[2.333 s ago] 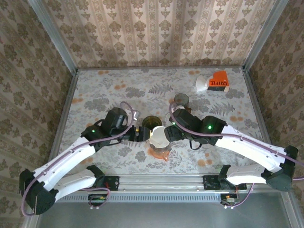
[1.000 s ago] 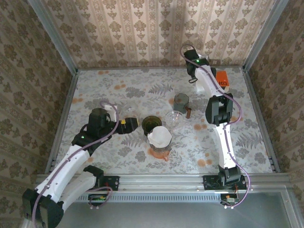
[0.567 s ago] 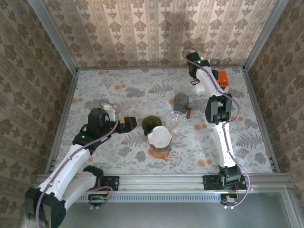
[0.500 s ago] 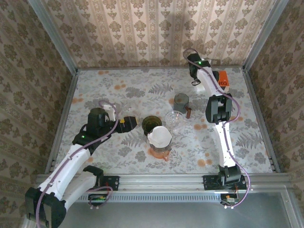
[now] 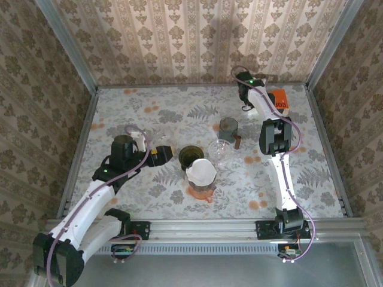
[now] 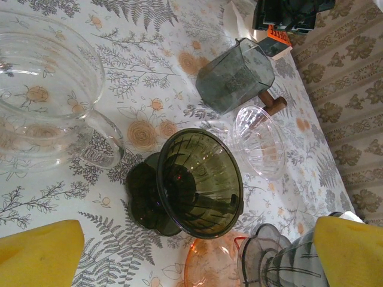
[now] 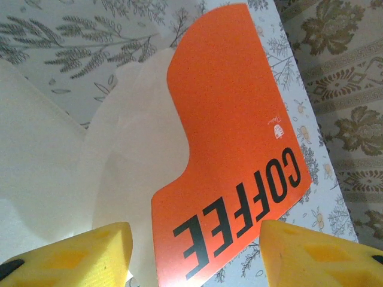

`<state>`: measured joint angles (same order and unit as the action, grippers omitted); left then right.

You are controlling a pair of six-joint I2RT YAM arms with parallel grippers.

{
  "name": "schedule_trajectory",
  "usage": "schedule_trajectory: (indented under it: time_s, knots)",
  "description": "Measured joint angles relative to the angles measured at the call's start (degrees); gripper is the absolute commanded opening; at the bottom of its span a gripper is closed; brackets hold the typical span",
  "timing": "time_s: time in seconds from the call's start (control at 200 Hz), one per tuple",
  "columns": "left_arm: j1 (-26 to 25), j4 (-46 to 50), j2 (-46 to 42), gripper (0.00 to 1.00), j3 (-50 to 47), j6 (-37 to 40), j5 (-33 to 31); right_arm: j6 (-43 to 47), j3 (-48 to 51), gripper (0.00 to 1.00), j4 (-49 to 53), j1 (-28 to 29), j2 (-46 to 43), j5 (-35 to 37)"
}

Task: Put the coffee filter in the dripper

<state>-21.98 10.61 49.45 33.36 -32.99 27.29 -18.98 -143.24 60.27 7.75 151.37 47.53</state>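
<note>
An orange filter pack (image 7: 233, 137) marked COFFEE lies at the table's back right corner, with white paper filters (image 7: 90, 179) fanning out of it. My right gripper (image 7: 191, 257) hangs open just above this pack (image 5: 280, 101), a yellow finger on each side, holding nothing. A white filter (image 5: 201, 172) sits in a ribbed dripper (image 6: 281, 263) on an orange glass base (image 6: 212, 266) at mid-table. Beside it stands a dark green dripper (image 6: 197, 182). My left gripper (image 5: 163, 154) is open just left of that dripper (image 5: 191, 156), apart from it.
A clear plastic dripper (image 6: 260, 140) and a grey faceted cup (image 6: 234, 75) with a brown handle stand behind the green one. A clear glass pitcher (image 6: 42, 89) sits to the left. Patterned walls close in the table on three sides.
The right arm has swung from mid-table out to the back right corner over the filter pack. The left gripper has drawn back leftward from the green dripper.
</note>
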Motion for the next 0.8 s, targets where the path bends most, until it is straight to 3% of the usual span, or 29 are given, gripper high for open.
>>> schedule_trajectory:
  time_s: [0.36, 0.8]
  knots:
    - [0.02, 0.0, 0.07, 1.0, -0.02, -0.42, 0.2, 2.08, 4.13, 0.3, -2.47, 0.0, -0.22, 3.37]
    - [0.66, -0.52, 0.07, 1.0, -0.5, -0.87, 1.11, 2.58, 16.09, 0.15, -8.98, -0.02, -8.61, 5.11]
